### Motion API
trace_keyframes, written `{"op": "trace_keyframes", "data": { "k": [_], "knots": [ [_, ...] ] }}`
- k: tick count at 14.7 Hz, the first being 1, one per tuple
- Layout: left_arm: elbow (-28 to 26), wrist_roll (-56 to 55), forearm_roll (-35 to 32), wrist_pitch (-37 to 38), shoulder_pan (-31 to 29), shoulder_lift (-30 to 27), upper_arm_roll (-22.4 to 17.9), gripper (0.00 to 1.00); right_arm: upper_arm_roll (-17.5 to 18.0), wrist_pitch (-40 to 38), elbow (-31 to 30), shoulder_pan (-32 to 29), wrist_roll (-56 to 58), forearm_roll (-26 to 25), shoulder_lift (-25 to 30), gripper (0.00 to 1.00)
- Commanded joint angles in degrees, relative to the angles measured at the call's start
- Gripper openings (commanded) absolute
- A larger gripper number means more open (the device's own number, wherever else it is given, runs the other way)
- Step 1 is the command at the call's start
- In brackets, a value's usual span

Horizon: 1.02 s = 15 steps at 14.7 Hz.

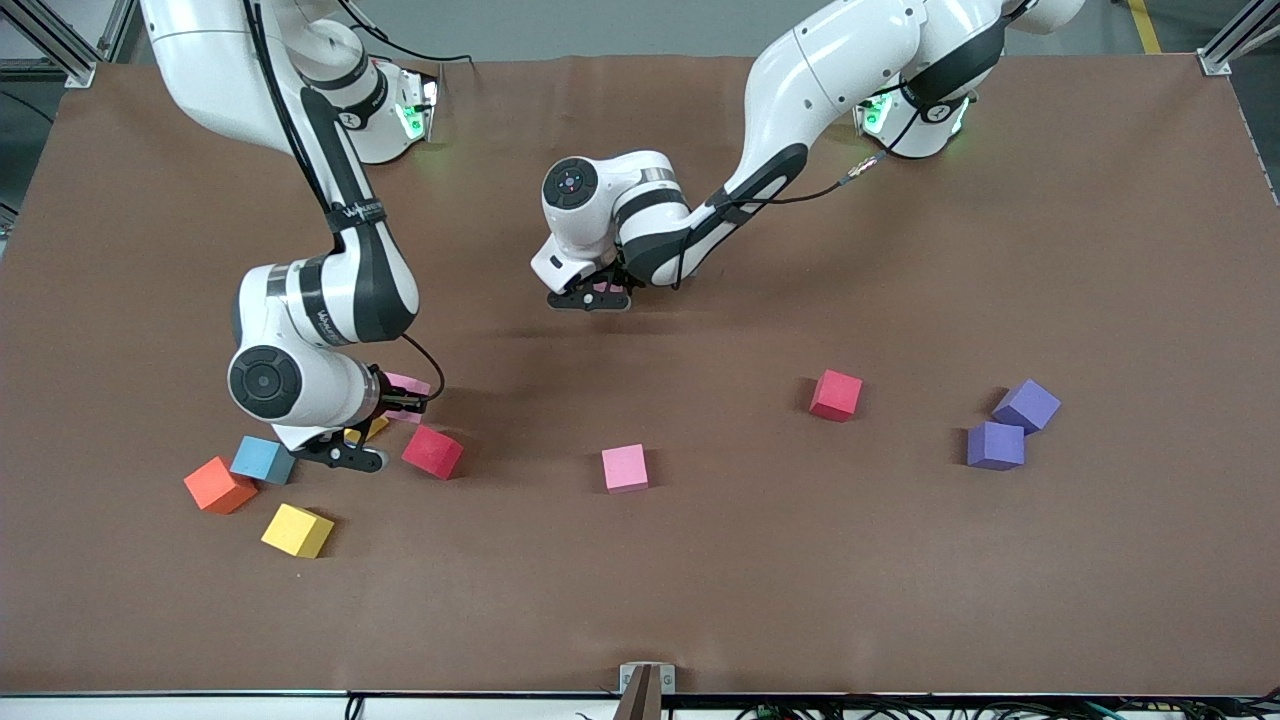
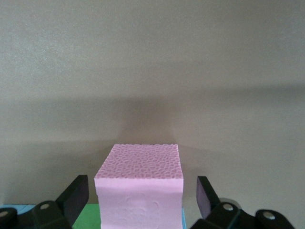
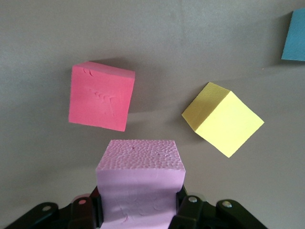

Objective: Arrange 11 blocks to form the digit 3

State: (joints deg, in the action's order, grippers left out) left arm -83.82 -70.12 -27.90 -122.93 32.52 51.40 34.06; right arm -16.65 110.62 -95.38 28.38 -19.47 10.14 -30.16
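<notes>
My left gripper [image 1: 598, 297] is low over the table's middle, toward the robots' bases, and stands open. Its fingers [image 2: 76, 195] leave a gap on both sides of a pink block [image 2: 139, 191] that rests beside a green block [image 2: 90, 217] and a light blue one [image 2: 9, 208]. My right gripper [image 1: 405, 400] is shut on another pink block [image 3: 140, 186], well above the table by a red block [image 3: 100, 95] and a yellow block [image 3: 221, 119]. Loose blocks lie nearer the front camera: pink [image 1: 625, 468], red [image 1: 836, 395], two purple [image 1: 1027, 405] [image 1: 996, 445], red [image 1: 432, 452], light blue [image 1: 263, 460], yellow [image 1: 297, 530].
An orange cube [image 1: 219, 485] sits beside the light blue block at the right arm's end of the table. The brown table cover [image 1: 700, 600] stretches bare toward the front edge, where a small bracket [image 1: 646, 680] stands.
</notes>
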Motion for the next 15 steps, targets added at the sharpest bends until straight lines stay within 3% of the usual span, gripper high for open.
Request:
{"op": "trace_keyframes", "data": {
  "k": [1, 6, 10, 15],
  "knots": [
    [-0.03, -1.34, -0.67, 2.42, 0.44, -3.22, 0.04, 1.00, 0.56, -0.76, -0.16, 0.18, 0.40, -0.56, 1.60, 0.16],
    [-0.03, -1.07, 0.30, 9.81, -1.13, -11.22, 0.74, 1.00, 0.74, -0.76, 0.19, 0.45, 1.71, -0.56, 1.69, 0.16],
    [-0.03, -0.46, 3.29, 10.52, -9.29, -16.94, 0.74, 1.00, 0.83, -2.52, 6.41, 2.82, 3.03, -0.21, 0.90, 0.16],
    [0.41, 3.57, 2.94, 11.22, -19.49, -16.77, 0.39, 1.00, 1.79, -1.47, 9.41, 8.26, 3.65, 0.24, -2.43, 0.16]
  ]
}}
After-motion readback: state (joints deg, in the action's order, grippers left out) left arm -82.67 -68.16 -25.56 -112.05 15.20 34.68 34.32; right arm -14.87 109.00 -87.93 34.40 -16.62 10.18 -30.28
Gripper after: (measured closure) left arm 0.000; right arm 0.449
